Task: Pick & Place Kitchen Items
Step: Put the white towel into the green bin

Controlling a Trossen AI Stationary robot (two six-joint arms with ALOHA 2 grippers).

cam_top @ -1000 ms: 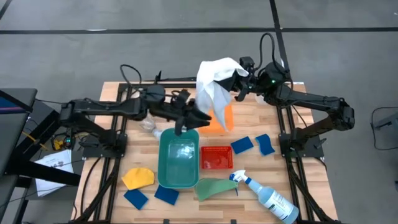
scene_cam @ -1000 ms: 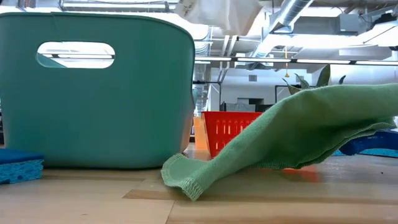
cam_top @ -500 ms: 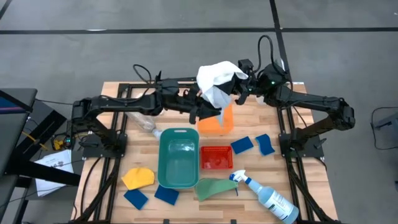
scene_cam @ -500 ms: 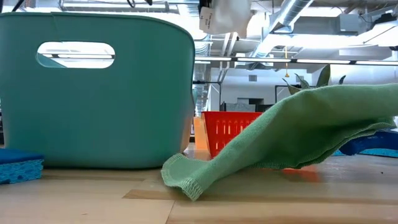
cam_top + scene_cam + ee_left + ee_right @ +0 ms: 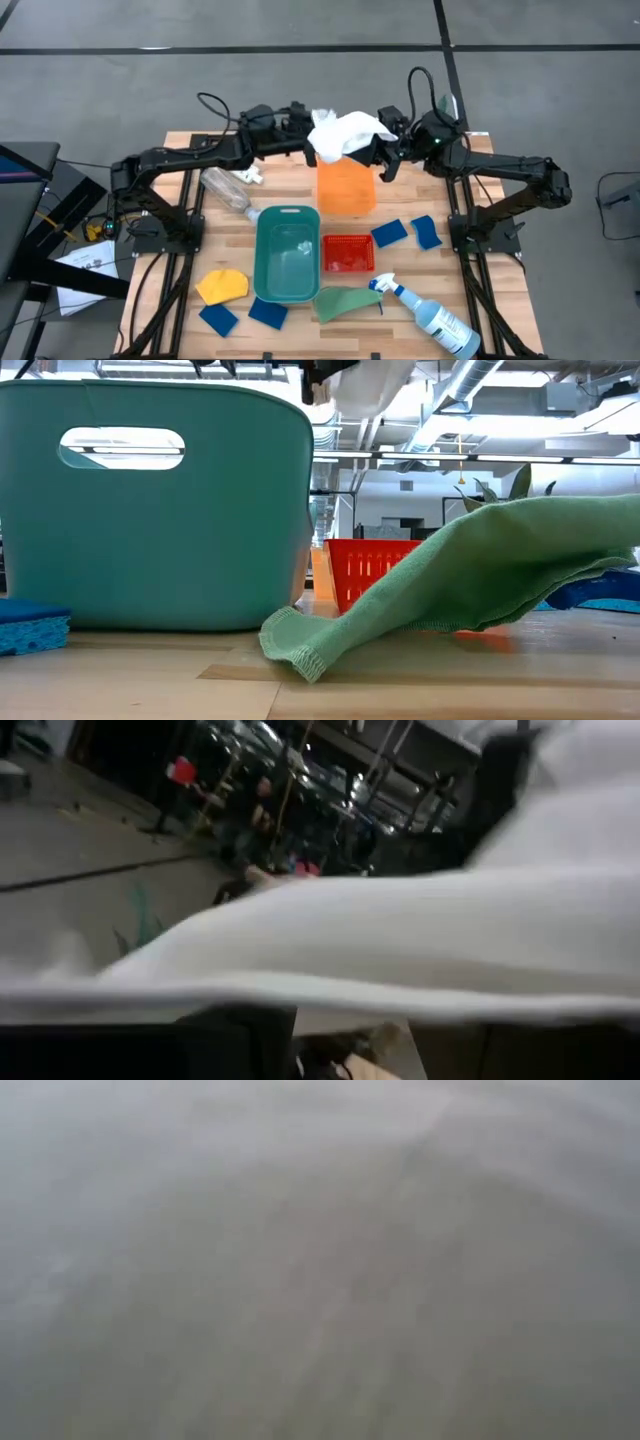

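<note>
High view: wooden table (image 5: pixel 400 205) on grey floor; the right gripper clutches the white cloth (image 5: pixel 345 133).

Cloth (image 5: pixel 345 133) above bin (image 5: pixel 346 188); tub (image 5: pixel 287 252) left of basket (image 5: pixel 348 254).

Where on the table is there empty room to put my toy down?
Bare wood lies left of the teal plastic bin, below the clear bottle, and above the blue sponges. The front edge around the green cloth is crowded.
</note>
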